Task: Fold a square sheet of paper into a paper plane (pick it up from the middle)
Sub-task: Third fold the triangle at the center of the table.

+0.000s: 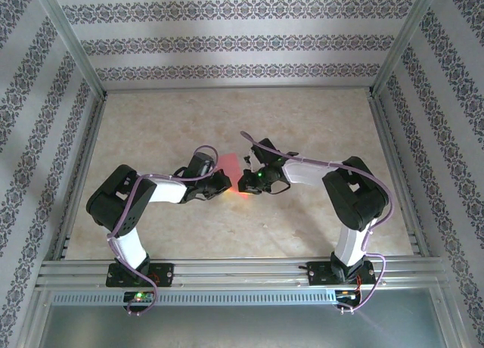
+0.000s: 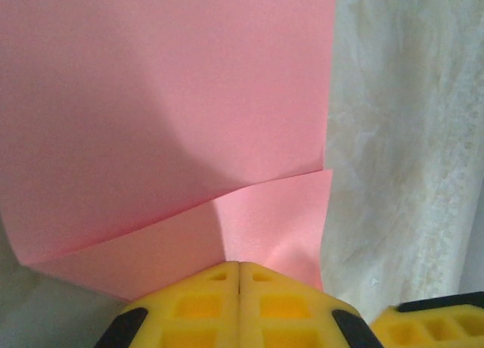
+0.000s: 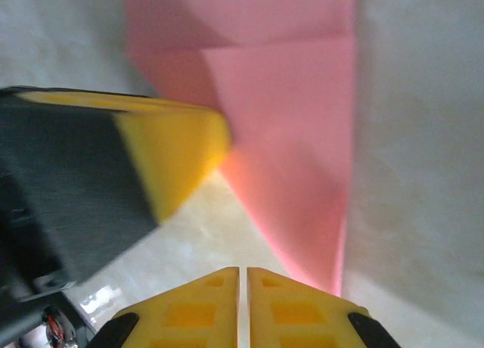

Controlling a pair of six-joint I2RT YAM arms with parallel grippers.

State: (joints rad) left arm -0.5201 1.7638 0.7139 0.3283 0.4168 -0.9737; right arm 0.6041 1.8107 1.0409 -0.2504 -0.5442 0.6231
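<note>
Two claws meet at the centre of the table point(image 1: 151, 128). The left claw point(image 2: 239, 268) is fully closed, seemingly pinching the 6 o'clock edge of the square sheet of paper point(image 2: 166, 98), which lies part-folded; the right claw point(image 3: 243, 272), almost closed, grips nothing, the sheet at its 1 o'clock. We judge that a firm pinch and matched edges should precede any creasing.

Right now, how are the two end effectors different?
The left end effector is shut tight, its tips seemingly pinching the paper. The right end effector shows a thin slit between its tips and grips nothing; the paper lies just past them. Both have yellow fingers.
</note>
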